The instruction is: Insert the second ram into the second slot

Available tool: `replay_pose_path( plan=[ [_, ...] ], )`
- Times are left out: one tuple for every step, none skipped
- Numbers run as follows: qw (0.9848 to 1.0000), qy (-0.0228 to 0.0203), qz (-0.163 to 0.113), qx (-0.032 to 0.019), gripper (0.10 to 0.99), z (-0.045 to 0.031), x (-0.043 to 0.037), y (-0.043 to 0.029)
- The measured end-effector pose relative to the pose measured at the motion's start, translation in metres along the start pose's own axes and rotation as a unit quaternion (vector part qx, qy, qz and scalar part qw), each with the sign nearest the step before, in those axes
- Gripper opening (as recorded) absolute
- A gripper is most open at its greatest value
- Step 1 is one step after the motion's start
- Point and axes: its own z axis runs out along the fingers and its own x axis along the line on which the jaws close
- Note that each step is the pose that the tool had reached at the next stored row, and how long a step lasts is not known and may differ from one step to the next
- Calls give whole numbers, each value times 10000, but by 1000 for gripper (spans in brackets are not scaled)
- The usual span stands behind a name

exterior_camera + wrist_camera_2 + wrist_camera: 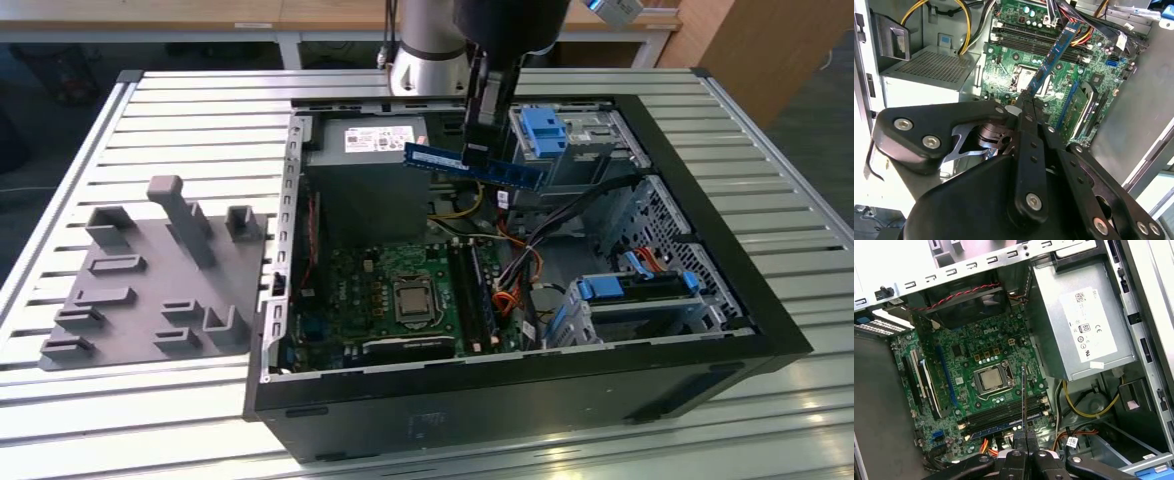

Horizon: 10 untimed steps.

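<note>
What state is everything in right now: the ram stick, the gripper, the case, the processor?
second ram: held in the air, not yet seated.
gripper: jaws shut on the second ram.
computer case: open, lying on its side.
processor: uncovered.

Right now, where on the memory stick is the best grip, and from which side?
The memory stick: its upper long edge near the middle, from above, the hand pinching the flat faces. It is thin and stands on edge, so that likely leaves the lower edge free for a slot.
</note>
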Motion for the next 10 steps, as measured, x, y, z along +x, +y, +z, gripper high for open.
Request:
replay_pose_path(
  plan=[
    [10000, 0, 16, 0, 114, 0, 0, 0],
    [10000, -1, 34, 0, 114, 0, 0, 0],
    [10000, -2, 49, 1, 114, 0, 0, 0],
    [10000, -2, 65, 1, 114, 0, 0, 0],
    [10000, -3, 81, 1, 114, 0, 0, 0],
    [10000, -3, 97, 1, 114, 0, 0, 0],
    [9999, -4, 115, 2, 114, 0, 0, 0],
    [9999, -5, 132, 2, 114, 0, 0, 0],
    [9999, -6, 150, 2, 114, 0, 0, 0],
    [9999, -6, 168, 2, 114, 0, 0, 0]
  ],
)
